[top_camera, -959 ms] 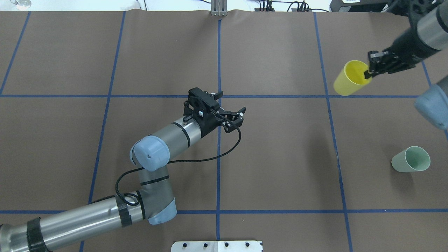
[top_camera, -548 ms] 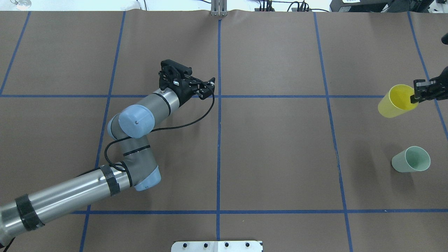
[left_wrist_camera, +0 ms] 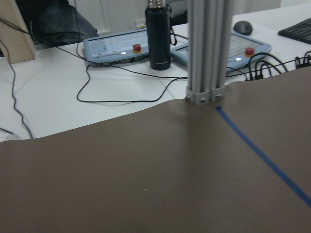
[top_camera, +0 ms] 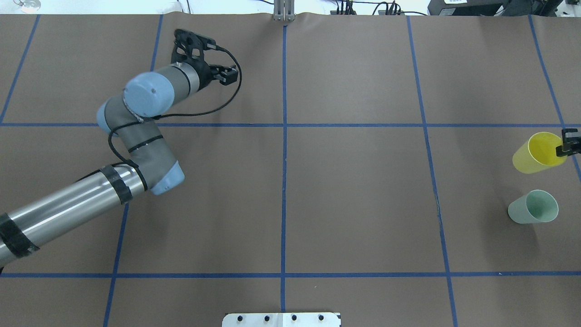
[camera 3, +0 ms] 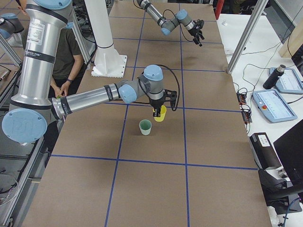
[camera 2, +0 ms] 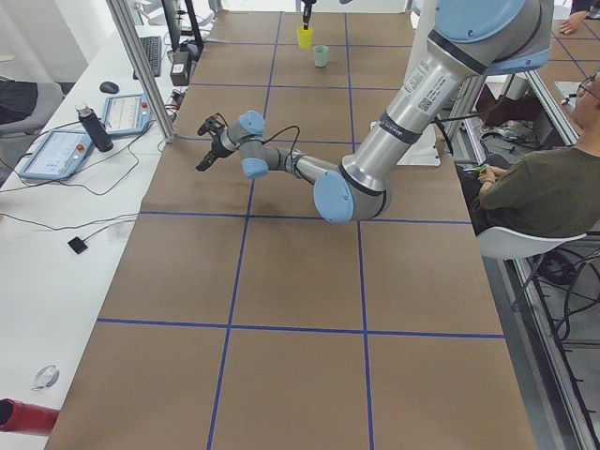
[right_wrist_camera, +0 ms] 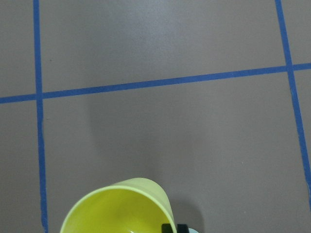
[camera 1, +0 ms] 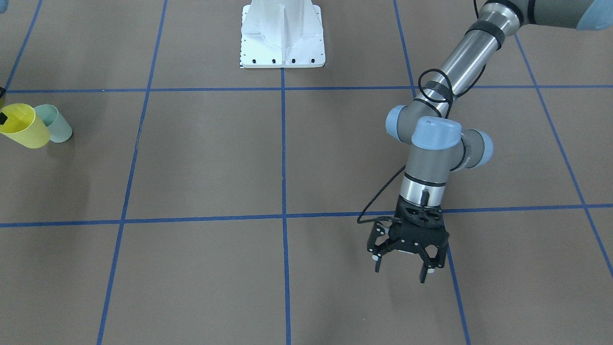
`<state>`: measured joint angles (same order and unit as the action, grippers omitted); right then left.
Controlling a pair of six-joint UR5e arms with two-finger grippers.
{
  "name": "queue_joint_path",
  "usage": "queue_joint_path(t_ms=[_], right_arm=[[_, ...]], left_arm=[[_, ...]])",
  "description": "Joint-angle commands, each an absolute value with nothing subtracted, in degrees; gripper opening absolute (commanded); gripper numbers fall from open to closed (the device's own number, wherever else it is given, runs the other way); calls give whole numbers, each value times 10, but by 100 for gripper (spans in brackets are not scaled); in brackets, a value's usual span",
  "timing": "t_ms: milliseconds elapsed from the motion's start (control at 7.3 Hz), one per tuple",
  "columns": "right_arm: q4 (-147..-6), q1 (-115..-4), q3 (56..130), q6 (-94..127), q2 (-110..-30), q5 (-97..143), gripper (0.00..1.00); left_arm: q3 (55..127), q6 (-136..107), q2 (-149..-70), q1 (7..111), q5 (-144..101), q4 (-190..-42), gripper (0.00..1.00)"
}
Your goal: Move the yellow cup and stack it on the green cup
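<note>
Here the right gripper [top_camera: 563,149] pinches the yellow cup [top_camera: 534,155].

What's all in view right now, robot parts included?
yellow cup: one, bright yellow, tilted and held by its rim at the table's right end, apart from the green cup
green cup: one, pale mint, upright on the table, nearer the robot than the yellow cup
table: one, brown cover with a blue tape grid
white base: one, at the table's robot-side edge
black bottle: one, on the white side bench
pendants: two, blue-grey, beside the bottle
post: one, aluminium, at the table's edge
people: two, seated beside the robot
left gripper: black, jaws open, holding nothing, over the table
right gripper: black, jaws closed on the yellow cup's rim
</note>
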<state>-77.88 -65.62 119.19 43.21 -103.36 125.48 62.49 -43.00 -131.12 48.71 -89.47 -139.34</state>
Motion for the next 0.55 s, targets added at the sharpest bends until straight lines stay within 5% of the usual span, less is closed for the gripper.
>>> queue_joint_path(t_ms=[0,411], right_arm=[[-753,-656,1193,430,-1063,1273,0],[-717,-654,1193,426,-1102,1288,0]], left_arm=[[624,-424,-1311,567,-1002,-1261,100],[623,-423,-1308,597,-1063,-1205,100]])
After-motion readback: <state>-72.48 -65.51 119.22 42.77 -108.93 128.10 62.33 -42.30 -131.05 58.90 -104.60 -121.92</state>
